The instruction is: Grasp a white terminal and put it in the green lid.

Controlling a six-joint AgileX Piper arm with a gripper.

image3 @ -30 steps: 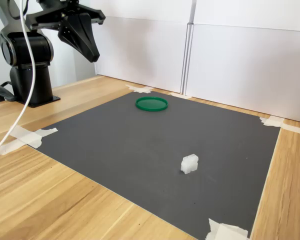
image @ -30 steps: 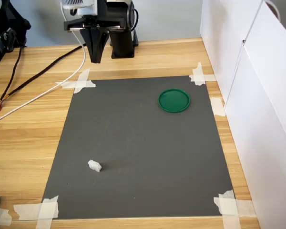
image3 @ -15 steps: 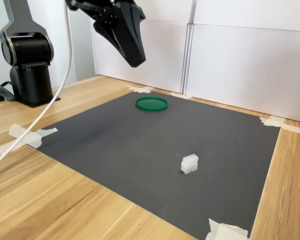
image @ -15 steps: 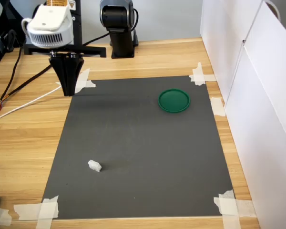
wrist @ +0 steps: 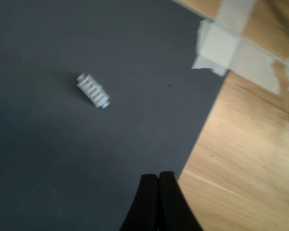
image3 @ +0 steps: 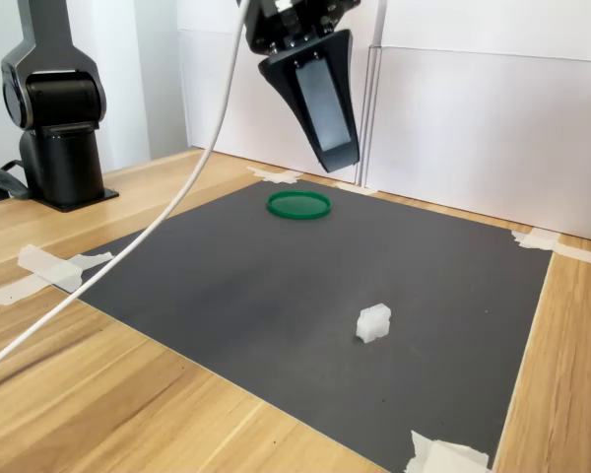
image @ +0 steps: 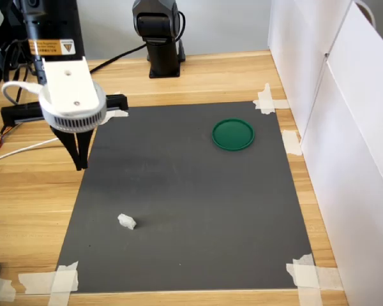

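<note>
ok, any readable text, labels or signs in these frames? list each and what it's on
Yellow warning label on the black arm link in the first exterior view: it carries a triangle sign and print, too small to read.
No print shows on the white terminal, the green lid, the tape strips or the grey mat.

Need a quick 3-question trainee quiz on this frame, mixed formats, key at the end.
1. True or false: the white terminal already lies in the green lid.
2. The gripper fingers are: A) wide open B) closed together C) clamped on the terminal.
3. Fill in: both terminal and lid rest on the dark grey ____ taped to the table.

Key: 1 false; 2 B, the wrist view shows the fingertips touching; 3 mat.
</note>
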